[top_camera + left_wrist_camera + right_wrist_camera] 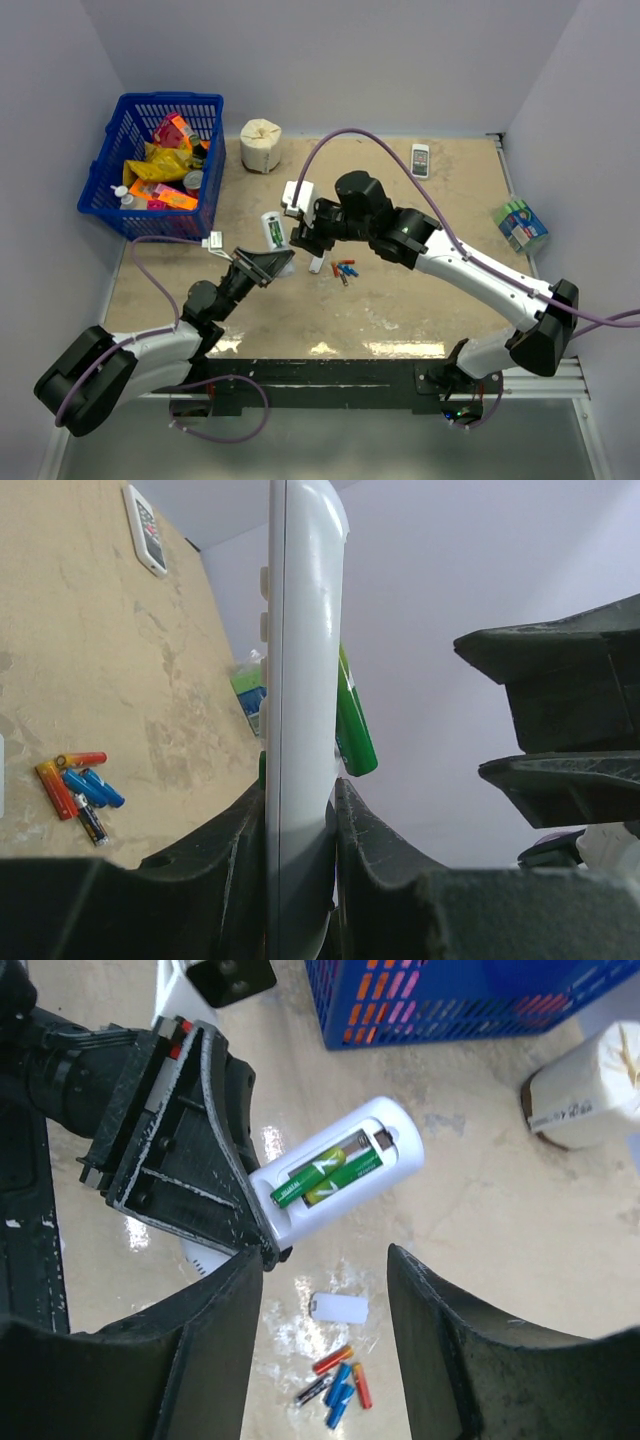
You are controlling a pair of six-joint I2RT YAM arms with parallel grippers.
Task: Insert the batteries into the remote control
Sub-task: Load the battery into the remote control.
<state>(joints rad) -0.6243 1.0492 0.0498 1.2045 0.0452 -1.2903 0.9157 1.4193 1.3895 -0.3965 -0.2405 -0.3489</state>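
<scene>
**Right tool poised over open battery bay, left tool presenting the remote**

- The left tool is clamping the remote control by its lower end, fingers closed hard against it. It is holding the remote clear of the worktop.
- The remote's long axis is running from the left tool away from the arm bases, with the open bay facing up.
- Two green batteries are lying in the bay along that axis. In the left wrist view one is jutting out at an angle from the back, so I am judging it not fully seated.
- The right tool is standing about half open and carrying nothing. It is hanging just beside the bay on the remote's right, so it is the nearer free arm.
- The bay is lying ahead of the right tool's fingertips, between them in its wrist view.
- Next move, as a judgement: pressing the raised battery flat, pushing square to the remote's back.
- The loose batteries and a small white plate, probably the bay cover, are lying on the worktop nearby.
</scene>
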